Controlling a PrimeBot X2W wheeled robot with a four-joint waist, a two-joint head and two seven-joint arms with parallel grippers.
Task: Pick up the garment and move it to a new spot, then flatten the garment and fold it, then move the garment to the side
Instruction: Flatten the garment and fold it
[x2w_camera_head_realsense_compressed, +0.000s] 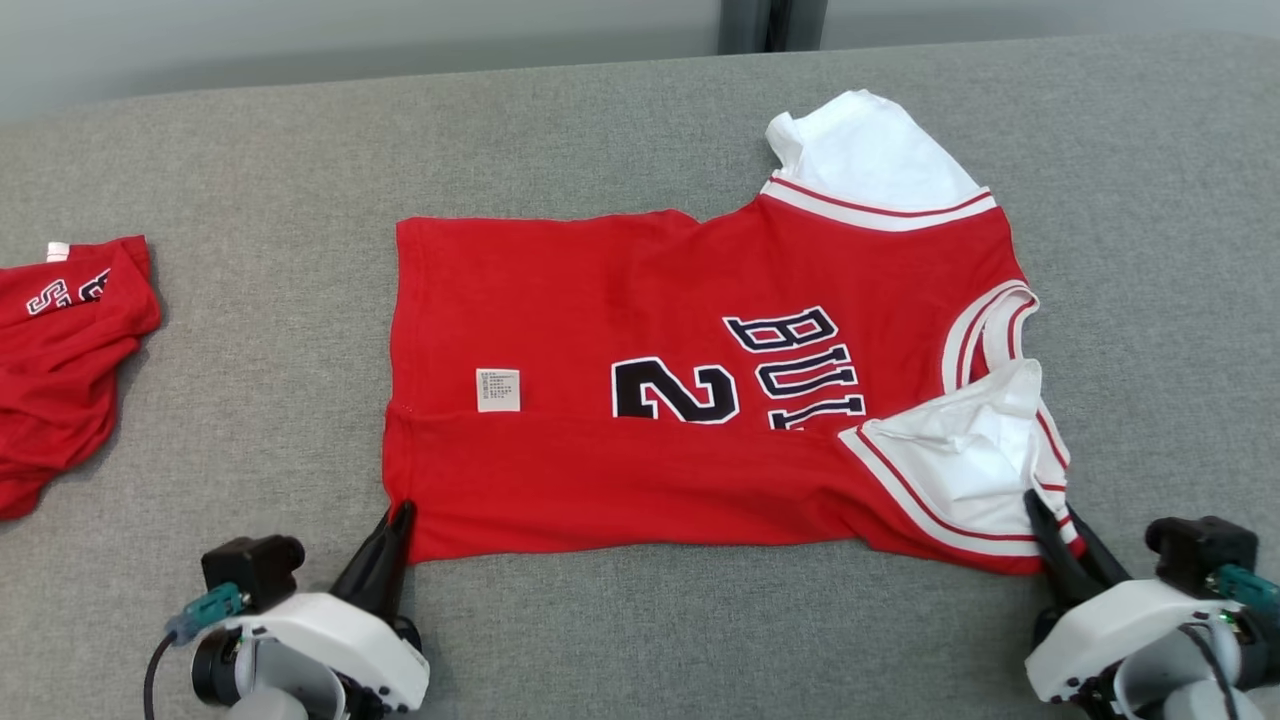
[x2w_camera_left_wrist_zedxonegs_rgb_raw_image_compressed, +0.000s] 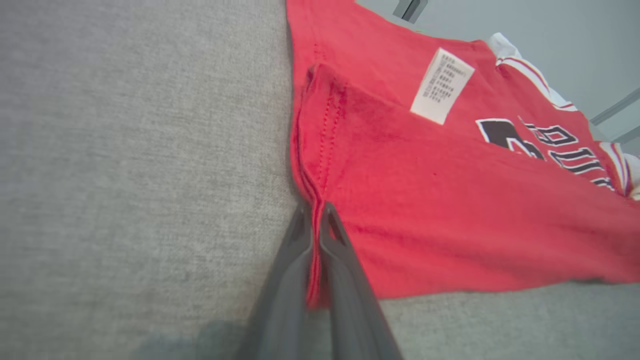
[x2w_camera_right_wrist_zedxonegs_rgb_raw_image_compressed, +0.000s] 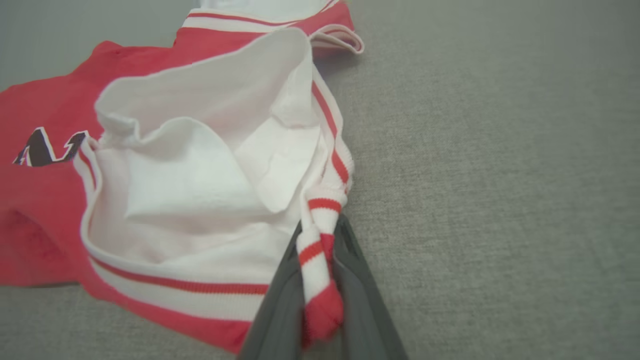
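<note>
Rumpled red knit jersey on coarse grey cloth.

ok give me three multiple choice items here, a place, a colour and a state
1. What colour are the jersey's sleeves?
A) black B) grey C) white
2. Where does the second red garment lie?
A) at the head view's left edge B) on the jersey C) under the jersey
3. The left gripper is:
A) open above the cloth B) shut on the jersey's hem C) shut on nothing

Answers: 1 C, both sleeves show white. 2 A, it lies apart on the grey surface. 3 B, red hem sits pinched between its fingers.
</note>
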